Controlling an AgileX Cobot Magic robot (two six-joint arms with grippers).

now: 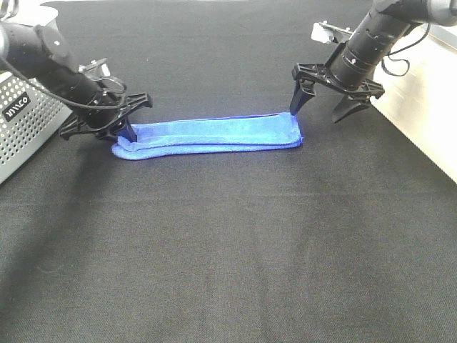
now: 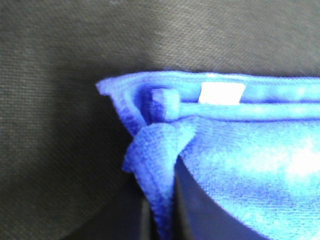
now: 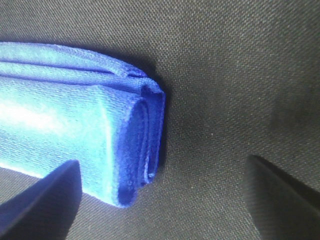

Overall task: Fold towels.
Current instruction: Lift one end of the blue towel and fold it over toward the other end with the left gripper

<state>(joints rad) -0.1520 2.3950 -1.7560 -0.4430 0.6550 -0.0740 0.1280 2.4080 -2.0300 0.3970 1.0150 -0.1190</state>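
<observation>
Blue microfibre, folded lengthwise into a long narrow band of several layers, is what the towel (image 1: pixel 214 136) has become. It lies flat on the black cloth-covered desk (image 1: pixel 228 257), towards the far side, running left to right between the two arms. The right wrist view shows its right end (image 3: pixel 105 130) as a neat stack of rounded folds with the hems roughly aligned. The left wrist view shows a small white tag (image 2: pixel 222 93) near the left end. The left end effector (image 1: pixel 123 132) is down at that left end and clenched on it, with a pinch of blue cloth bunched between its dark fingers (image 2: pixel 200 215). The right end effector (image 1: pixel 316 113) is released, jaws spread wide. It hovers at the right end without touching the cloth, one fingertip just above the far right corner and the other out past the towel's end over bare desk. By my reckoning the lengthwise folding is done and the crosswise folding is left, bringing one short end over to the other to make a compact packet. A perforated grey basket (image 1: pixel 21 121) stands beside the left arm, apart from the towel.
</observation>
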